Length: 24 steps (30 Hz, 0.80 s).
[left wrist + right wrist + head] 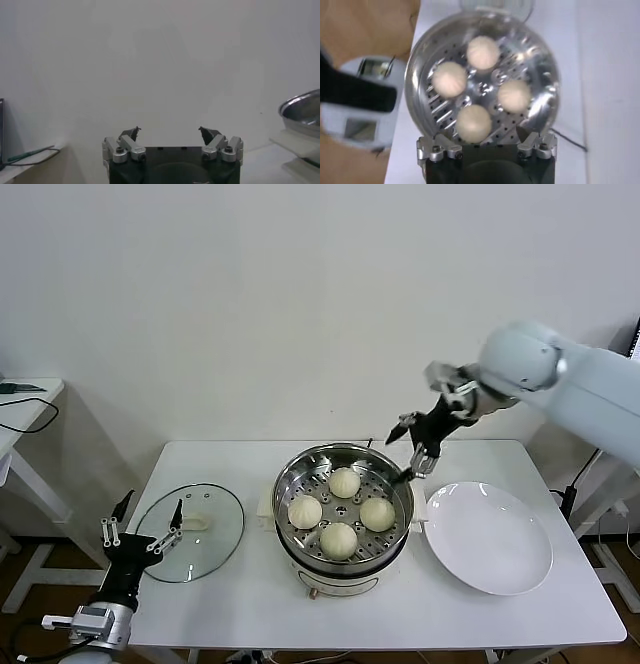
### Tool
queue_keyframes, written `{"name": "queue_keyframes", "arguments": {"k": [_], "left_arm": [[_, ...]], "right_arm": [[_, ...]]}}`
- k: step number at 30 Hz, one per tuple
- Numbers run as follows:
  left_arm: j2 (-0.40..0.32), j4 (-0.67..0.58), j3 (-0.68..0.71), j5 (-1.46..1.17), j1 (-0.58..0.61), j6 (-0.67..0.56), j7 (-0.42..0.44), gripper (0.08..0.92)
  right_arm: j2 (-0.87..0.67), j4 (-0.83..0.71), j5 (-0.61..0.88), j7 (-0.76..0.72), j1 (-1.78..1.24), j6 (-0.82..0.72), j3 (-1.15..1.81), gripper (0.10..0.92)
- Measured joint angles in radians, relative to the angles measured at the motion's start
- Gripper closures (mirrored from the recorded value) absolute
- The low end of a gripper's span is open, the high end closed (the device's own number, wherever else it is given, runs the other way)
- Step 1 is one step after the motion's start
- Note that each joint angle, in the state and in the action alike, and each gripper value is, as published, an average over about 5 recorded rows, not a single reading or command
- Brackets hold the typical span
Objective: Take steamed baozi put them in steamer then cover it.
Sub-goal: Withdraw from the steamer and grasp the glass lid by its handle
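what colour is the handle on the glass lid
Cream-white, on the clear glass lid; it shows best in the head view.

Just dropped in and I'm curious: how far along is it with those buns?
Done: all four buns sit in the steamer, and the plate is bare. In hand: nothing; the right gripper hangs open above the steamer's far rim, and the left gripper is open beside the lid. Left: putting the lid on.

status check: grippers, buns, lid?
Right gripper open, empty, above steamer's far rim. Left gripper open, raised beside the cover. Four baozi on the tray; cover on table, path clear.
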Motion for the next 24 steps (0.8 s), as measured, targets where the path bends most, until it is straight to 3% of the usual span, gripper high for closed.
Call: {"name": "queue_keyframes", "arguments": {"k": [11, 24], "left_arm": [[-0.002, -0.004, 0.017, 0.007, -0.018, 0.004, -0.009, 0.177], [-0.008, 0.048, 0.031, -0.001, -0.061, -0.024, -0.026, 0.177]], "right_arm": [[-0.073, 0.074, 0.137, 0.458, -0.657, 0.246, 0.655, 0.203], [0.257, 0.237, 0.019, 0.882, -1.399, 0.536, 1.256, 0.203]]}}
